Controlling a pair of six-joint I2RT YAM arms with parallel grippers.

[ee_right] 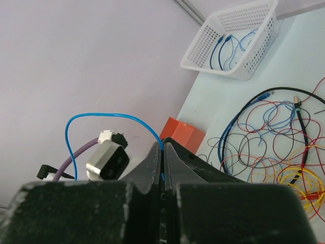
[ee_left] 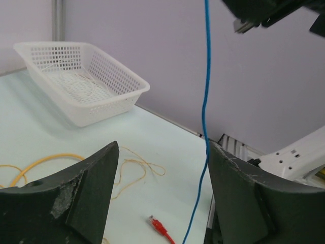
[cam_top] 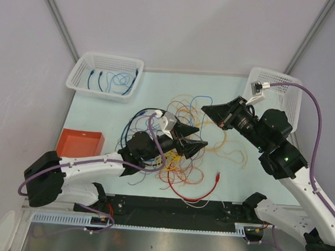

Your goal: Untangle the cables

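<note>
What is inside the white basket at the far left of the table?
A few thin blue cables lie loose in the white basket. Nothing else shows; its near wall covers a strip of the floor.

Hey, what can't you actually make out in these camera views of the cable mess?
Top view: the left gripper covers the middle of the cable pile.
Left wrist view: the blue cable runs off the top and bottom edges, ends unseen.
Right wrist view: the right gripper, shut, hides that cable's pinched stretch.
</note>
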